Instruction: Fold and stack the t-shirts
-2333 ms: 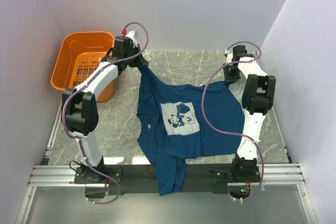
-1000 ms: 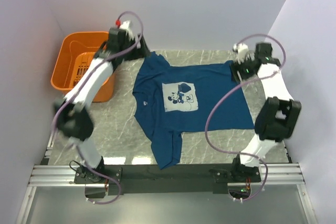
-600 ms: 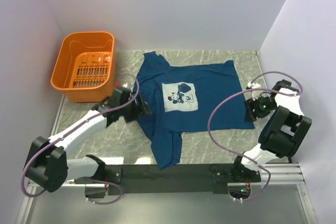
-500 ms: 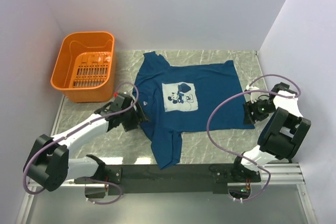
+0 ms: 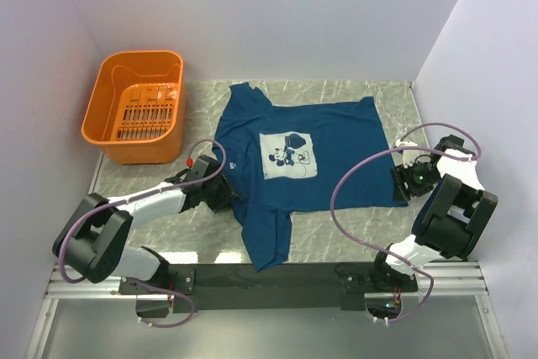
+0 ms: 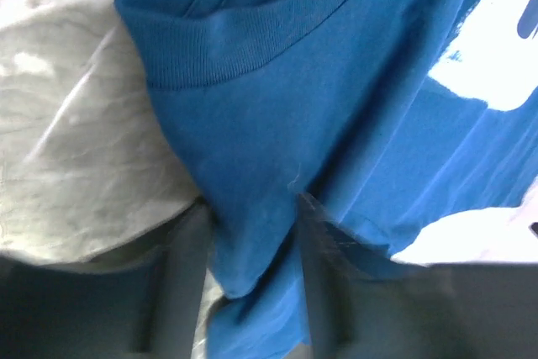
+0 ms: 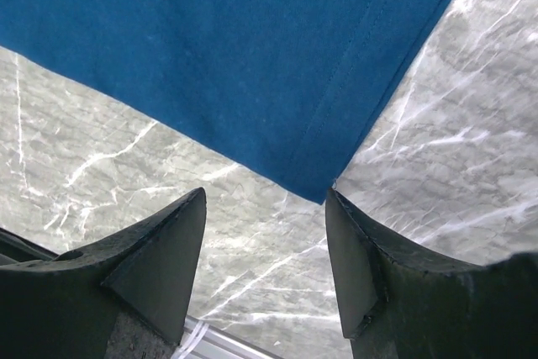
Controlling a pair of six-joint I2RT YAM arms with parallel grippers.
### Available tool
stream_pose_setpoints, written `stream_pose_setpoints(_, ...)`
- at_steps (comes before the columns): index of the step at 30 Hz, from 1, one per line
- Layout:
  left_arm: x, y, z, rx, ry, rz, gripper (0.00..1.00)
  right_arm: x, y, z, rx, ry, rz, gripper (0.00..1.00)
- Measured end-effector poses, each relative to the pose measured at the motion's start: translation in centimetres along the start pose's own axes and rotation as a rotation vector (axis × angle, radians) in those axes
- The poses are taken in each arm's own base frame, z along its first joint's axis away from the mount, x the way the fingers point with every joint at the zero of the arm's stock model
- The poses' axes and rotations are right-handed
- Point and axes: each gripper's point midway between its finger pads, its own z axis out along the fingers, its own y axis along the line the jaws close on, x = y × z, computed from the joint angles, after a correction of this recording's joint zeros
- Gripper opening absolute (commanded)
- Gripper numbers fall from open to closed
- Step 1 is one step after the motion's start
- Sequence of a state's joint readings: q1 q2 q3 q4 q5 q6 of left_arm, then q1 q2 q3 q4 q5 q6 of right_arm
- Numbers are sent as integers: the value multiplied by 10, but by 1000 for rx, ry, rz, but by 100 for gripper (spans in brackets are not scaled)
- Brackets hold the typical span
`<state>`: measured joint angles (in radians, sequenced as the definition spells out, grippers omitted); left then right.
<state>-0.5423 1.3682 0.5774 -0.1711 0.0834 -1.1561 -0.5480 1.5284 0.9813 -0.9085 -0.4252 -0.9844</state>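
Note:
A dark blue t-shirt (image 5: 336, 157) lies spread flat on the marble table (image 5: 307, 220). Its cartoon print (image 5: 290, 155) faces up, its collar is to the left and its hem to the right. My left gripper (image 5: 223, 195) sits low at the near shoulder beside the collar. In the left wrist view its jaws (image 6: 250, 208) stand partly closed, with a fold of the blue cloth (image 6: 252, 149) between the fingers. My right gripper (image 5: 402, 184) is at the near right hem corner. It is open (image 7: 266, 192), with the corner of the shirt (image 7: 235, 56) just ahead of the fingertips.
An orange basket (image 5: 139, 55) stands at the far left of the table. One sleeve (image 5: 269, 250) reaches toward the black rail at the near edge. White walls close in the left, right and back sides.
Both arms have swung from the far edge to the near side of the shirt. The left jaws have opened and are now closing around the shoulder cloth. The right gripper has settled at the hem corner.

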Motion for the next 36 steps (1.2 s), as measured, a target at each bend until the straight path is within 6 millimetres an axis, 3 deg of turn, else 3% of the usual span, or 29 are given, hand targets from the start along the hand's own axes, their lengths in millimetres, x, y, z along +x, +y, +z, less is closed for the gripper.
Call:
stream_pose_setpoints(2,0,0,3,1,1,-3,31,2,-1,1,7,8,8,65)
stream_pose_setpoints(4,1,2,4,-5,3,-4,12,4,-3,2,15,15,29,64)
stream_pose_setpoints(7,4,8,4,-13,6,5,1,3,-9,7,33,17,77,64)
stream_pose_setpoints(16,2,-6,-18,73,-18,46,1,10,-30,28,90,58,200,57)
stream_pose_setpoints(19,6,-5,-24,93,-10,52,1,13,-33,30,109,66,206,47)
stream_pose_setpoints(22,13,0,-30,107,7,54,1,14,-35,31,120,68,204,25)
stream_pose_setpoints(23,15,2,-31,109,13,54,1,14,-34,32,116,68,204,13)
stream_pose_setpoints(26,24,12,-32,106,43,51,1,15,-29,32,95,66,206,0)
stream_pose_setpoints(30,38,27,-39,94,84,43,1,18,-25,30,82,74,191,0)
stream_pose_setpoints(36,49,25,-77,164,103,30,1,44,-12,8,67,124,147,0)
